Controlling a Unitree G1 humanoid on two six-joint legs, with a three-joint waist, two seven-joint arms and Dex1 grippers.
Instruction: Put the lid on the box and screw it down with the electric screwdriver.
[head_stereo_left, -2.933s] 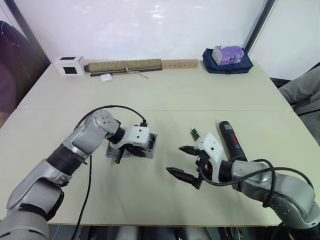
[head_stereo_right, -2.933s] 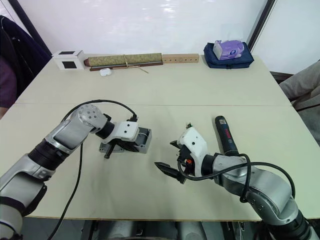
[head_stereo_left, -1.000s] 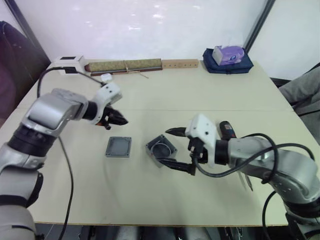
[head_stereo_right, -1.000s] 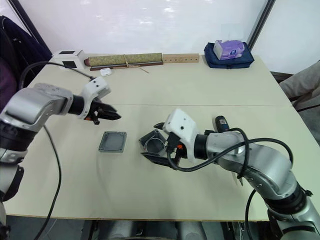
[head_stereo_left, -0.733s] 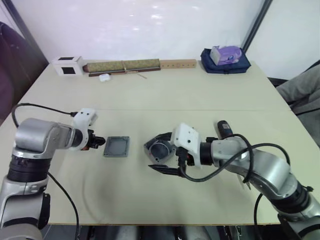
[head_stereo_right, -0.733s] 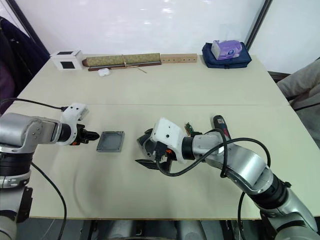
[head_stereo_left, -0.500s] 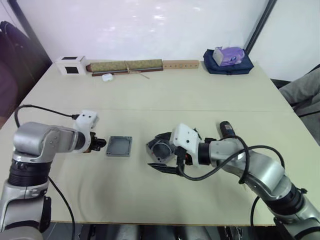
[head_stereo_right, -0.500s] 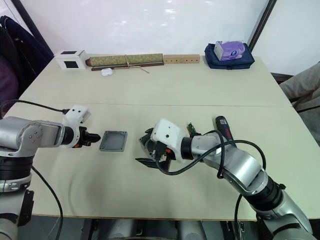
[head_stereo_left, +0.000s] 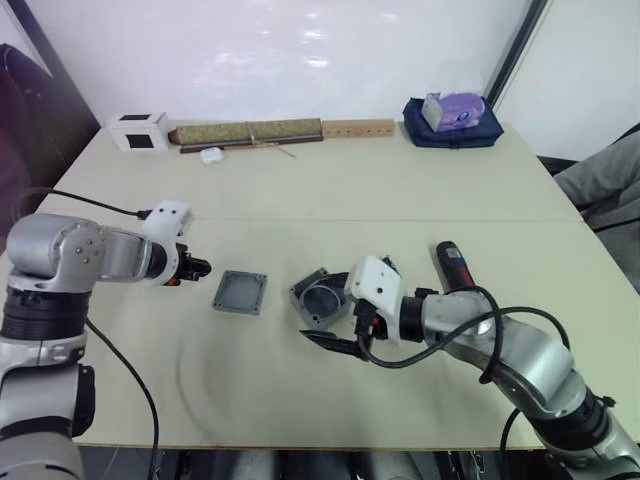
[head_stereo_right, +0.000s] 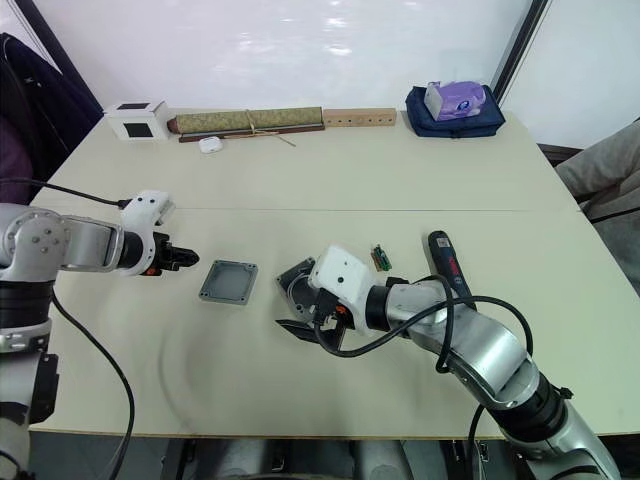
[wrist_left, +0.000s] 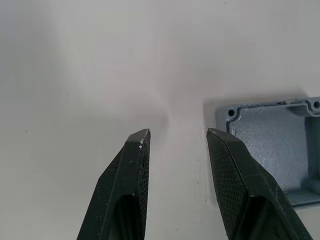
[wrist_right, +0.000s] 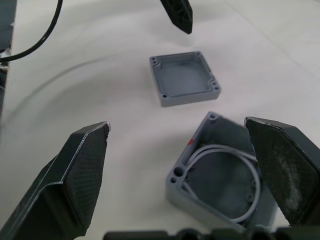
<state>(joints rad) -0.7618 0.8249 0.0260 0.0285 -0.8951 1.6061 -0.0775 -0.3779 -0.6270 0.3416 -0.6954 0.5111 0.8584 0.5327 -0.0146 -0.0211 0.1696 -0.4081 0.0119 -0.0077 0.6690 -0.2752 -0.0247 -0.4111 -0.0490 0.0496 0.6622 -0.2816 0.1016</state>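
Observation:
The grey lid (head_stereo_left: 239, 292) lies hollow side up on the table, left of centre. My left gripper (head_stereo_left: 197, 268) hovers just to its left, open by a narrow gap with nothing between the fingers (wrist_left: 135, 165); the lid's corner (wrist_left: 270, 145) sits beside one fingertip. The box (head_stereo_left: 318, 296), with a white wire loop inside, rests tilted to the right of the lid. My right gripper (wrist_right: 177, 122) stands wide open around the box (wrist_right: 220, 172) without squeezing it. The black electric screwdriver (head_stereo_left: 455, 270) with its red label lies on the table further right.
A small green circuit-board strip (head_stereo_left: 388, 265) lies between box and screwdriver. Along the far edge sit a white cube (head_stereo_left: 138, 130), a long green roll (head_stereo_left: 250, 131), a wooden strip (head_stereo_left: 358, 127) and a navy bag (head_stereo_left: 452, 112). A person's leg (head_stereo_left: 600, 180) shows at the right.
Three seconds ago my left gripper was on the box and lid together; now they lie apart. The left gripper has pulled back left of the lid. The right gripper moved in around the box.

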